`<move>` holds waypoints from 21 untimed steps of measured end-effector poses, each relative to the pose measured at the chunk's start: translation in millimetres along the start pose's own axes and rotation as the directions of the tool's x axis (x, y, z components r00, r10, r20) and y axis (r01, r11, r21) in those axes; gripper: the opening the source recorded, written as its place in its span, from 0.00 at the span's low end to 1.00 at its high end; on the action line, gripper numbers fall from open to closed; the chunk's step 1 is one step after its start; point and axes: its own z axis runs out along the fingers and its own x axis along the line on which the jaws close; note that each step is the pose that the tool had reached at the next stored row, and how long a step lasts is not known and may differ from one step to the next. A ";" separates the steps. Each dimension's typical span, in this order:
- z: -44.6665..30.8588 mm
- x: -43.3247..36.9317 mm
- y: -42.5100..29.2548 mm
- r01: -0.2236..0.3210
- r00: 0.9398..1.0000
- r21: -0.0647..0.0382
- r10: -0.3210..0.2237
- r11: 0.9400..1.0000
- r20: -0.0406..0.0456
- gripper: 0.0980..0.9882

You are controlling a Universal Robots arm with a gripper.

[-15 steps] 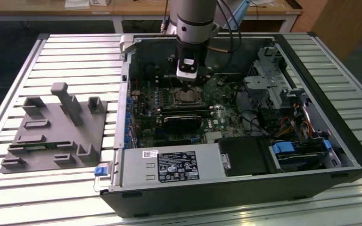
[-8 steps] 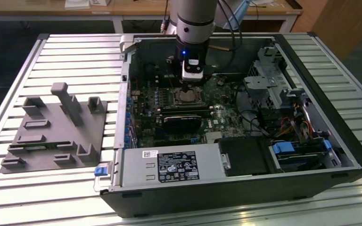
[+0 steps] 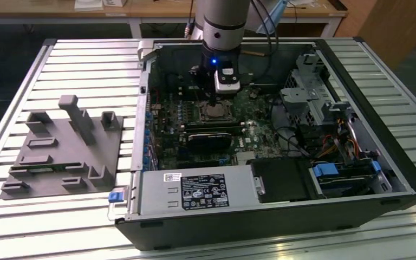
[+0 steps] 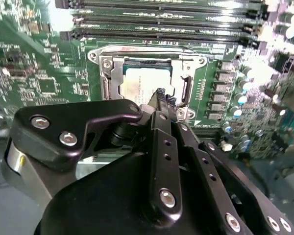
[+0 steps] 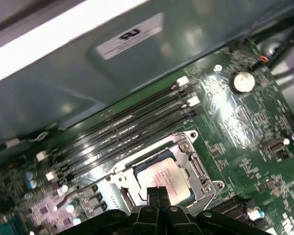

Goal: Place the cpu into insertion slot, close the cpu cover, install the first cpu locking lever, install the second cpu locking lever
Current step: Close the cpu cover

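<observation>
The cpu [image 4: 146, 81] lies flat in the insertion slot [image 4: 104, 87] on the green board, its pale metal top showing through the window of the cpu cover [image 4: 148, 52]. The grey cover frame [image 5: 195, 165] lies down flat around the cpu [image 5: 162, 177]. My gripper [image 4: 161, 96] hangs just above the chip's near edge, fingers shut together with nothing between them. Its black fingertips [image 5: 157, 192] overlap the chip's edge in both wrist views. In the exterior view the gripper [image 3: 223, 93] is inside the case, right over the socket and cpu [image 3: 214, 111]. A thin metal lever [image 5: 74, 192] runs out from the socket's side.
Long black memory slots [image 4: 166, 27] lie close beside the socket. A black card [image 3: 209, 138] sits just in front of it. The case walls [image 3: 144, 81], a drive cage [image 3: 309, 95] and cables hem in the board. A grey fixture [image 3: 63, 154] stands on the table at the exterior view's left.
</observation>
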 end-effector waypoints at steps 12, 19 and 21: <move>1.4 0.0 0.0 0.215 0.976 0.008 -0.215 0.976 -0.006 0.01; 3.4 -0.1 -0.1 0.339 0.941 0.011 -0.339 0.941 -0.011 0.01; 4.1 -0.2 -0.1 0.370 0.929 0.012 -0.370 0.929 -0.010 0.01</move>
